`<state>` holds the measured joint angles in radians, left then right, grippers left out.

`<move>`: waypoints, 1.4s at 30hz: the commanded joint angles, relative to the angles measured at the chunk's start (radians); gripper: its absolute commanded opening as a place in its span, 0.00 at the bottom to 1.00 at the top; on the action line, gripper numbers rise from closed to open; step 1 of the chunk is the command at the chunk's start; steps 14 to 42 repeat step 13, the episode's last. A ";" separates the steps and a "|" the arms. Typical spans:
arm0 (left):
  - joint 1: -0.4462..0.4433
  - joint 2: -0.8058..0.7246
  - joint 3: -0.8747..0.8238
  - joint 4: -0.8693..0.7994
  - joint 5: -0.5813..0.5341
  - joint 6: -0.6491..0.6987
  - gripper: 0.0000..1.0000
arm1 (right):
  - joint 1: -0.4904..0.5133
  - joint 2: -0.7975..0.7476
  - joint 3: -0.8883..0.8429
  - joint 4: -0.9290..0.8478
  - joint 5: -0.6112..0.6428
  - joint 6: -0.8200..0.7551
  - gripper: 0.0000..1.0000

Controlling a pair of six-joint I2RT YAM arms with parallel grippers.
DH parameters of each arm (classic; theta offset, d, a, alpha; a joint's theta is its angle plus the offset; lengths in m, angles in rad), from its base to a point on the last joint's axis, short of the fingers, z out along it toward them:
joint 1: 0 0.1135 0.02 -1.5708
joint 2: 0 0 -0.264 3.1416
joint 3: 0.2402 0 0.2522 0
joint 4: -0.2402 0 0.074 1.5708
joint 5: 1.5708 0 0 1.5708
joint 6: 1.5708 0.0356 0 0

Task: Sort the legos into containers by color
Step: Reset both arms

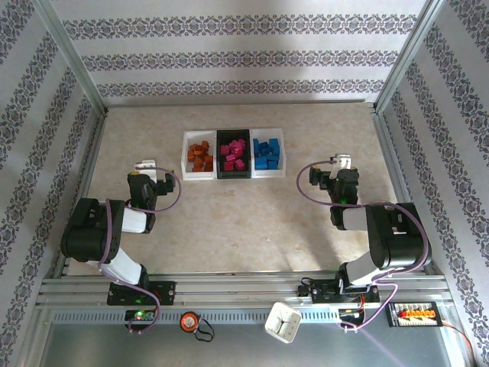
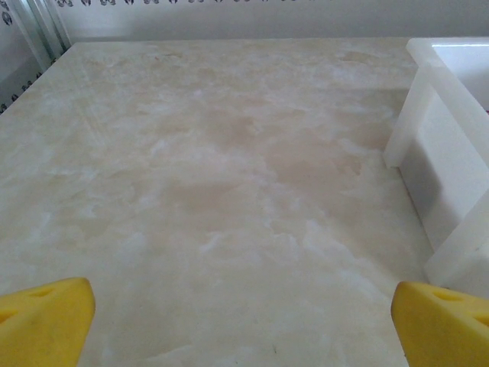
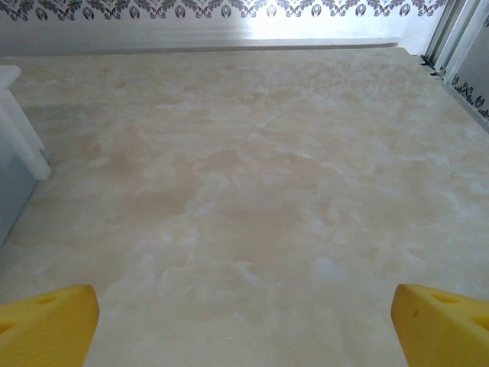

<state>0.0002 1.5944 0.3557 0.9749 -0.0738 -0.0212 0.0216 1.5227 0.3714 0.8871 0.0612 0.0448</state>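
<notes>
From the top external view, we see three small rectangular plastic containers (image 1: 186,153) joined in a row at the far middle of the beige marbled counter (image 1: 244,229). The left and right ones are translucent white and the one between them is black. The small square studded plastic legos (image 1: 234,154) lie inside them by colour: orange-brown bricks (image 1: 201,157) in the left bin, magenta-pink in the black bin, and blue bricks (image 1: 267,153) in the right bin. We find no loose brick on the counter, so we judge the sorting done, with nothing left to pick. The left end effector (image 1: 145,165) sits near the left bin, and the right end effector (image 1: 341,162) is near the right bin.

In the left wrist view, the left end effector (image 2: 244,329) is spread wide. Its yellow fingertips (image 2: 42,321) sit at the bottom corners with nothing between them, and a white container wall (image 2: 443,176) stands to its right.

In the right wrist view, the right end effector (image 3: 244,329) is likewise spread wide and empty above the counter. A white bin corner (image 3: 19,138) shows at the left edge.
</notes>
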 commanded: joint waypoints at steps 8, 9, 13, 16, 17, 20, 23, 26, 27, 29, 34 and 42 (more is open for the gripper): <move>-0.006 0.000 0.025 -0.011 0.025 0.015 1.00 | -0.006 -0.002 0.009 0.037 -0.023 -0.012 0.98; -0.006 -0.001 0.025 -0.010 0.024 0.014 1.00 | -0.007 -0.002 0.009 0.037 -0.022 -0.012 0.98; -0.006 -0.002 0.025 -0.009 0.025 0.015 1.00 | -0.006 -0.002 0.009 0.037 -0.022 -0.012 0.98; -0.006 -0.002 0.025 -0.009 0.025 0.015 1.00 | -0.006 -0.002 0.009 0.037 -0.022 -0.012 0.98; -0.006 -0.002 0.025 -0.009 0.025 0.015 1.00 | -0.006 -0.002 0.009 0.037 -0.022 -0.012 0.98; -0.006 -0.002 0.025 -0.009 0.025 0.015 1.00 | -0.006 -0.002 0.009 0.037 -0.022 -0.012 0.98; -0.006 -0.002 0.025 -0.009 0.025 0.015 1.00 | -0.006 -0.002 0.009 0.037 -0.022 -0.012 0.98; -0.006 -0.002 0.025 -0.009 0.025 0.015 1.00 | -0.006 -0.002 0.009 0.037 -0.022 -0.012 0.98; -0.006 -0.002 0.025 -0.009 0.025 0.015 1.00 | -0.006 -0.002 0.009 0.037 -0.022 -0.012 0.98; -0.006 -0.002 0.025 -0.009 0.025 0.015 1.00 | -0.006 -0.002 0.009 0.037 -0.022 -0.012 0.98; -0.006 -0.002 0.025 -0.009 0.025 0.015 1.00 | -0.006 -0.002 0.009 0.037 -0.022 -0.012 0.98; -0.006 -0.002 0.025 -0.009 0.025 0.015 1.00 | -0.006 -0.002 0.009 0.037 -0.022 -0.012 0.98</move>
